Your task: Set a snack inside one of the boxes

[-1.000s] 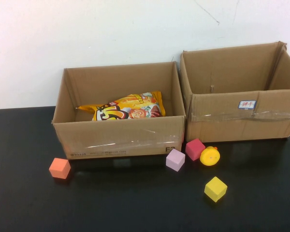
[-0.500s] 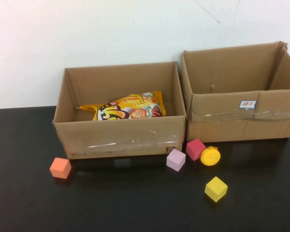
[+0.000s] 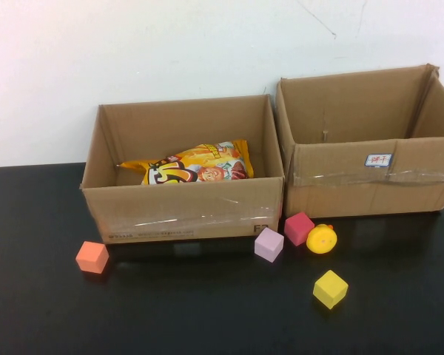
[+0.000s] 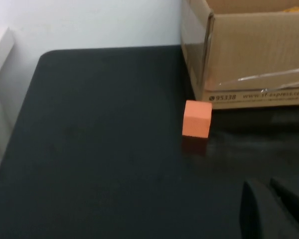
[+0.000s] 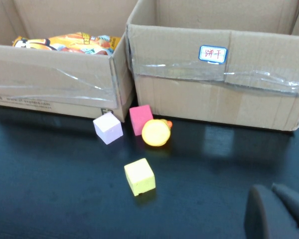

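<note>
A yellow and orange snack bag point(image 3: 191, 166) lies inside the left box point(image 3: 185, 214), leaning toward its back wall, so the task looks already met. The bag appears light, crinkly and slippery, easily crushed; a pinch on a sealed end seam would likely suit it best. At the left box's 3 o'clock, just beside it, stands the right box point(image 3: 370, 181), which shows nothing inside and carries a small white label point(image 3: 378, 159) on its taped front. On the black desk point(image 3: 207, 310) before the boxes lie an orange cube point(image 3: 92, 257), a lilac cube point(image 3: 268, 244), a pink cube point(image 3: 299, 228), a round yellow toy point(image 3: 321, 239) and a yellow cube point(image 3: 330, 288). Neither arm appears in the high view. The left gripper point(image 4: 274, 211) hangs high over the desk, well short of the orange cube, holding nothing, its fingers seemingly close together. The right gripper point(image 5: 279, 211) hovers over the desk short of the yellow cube; it is closed.
</note>
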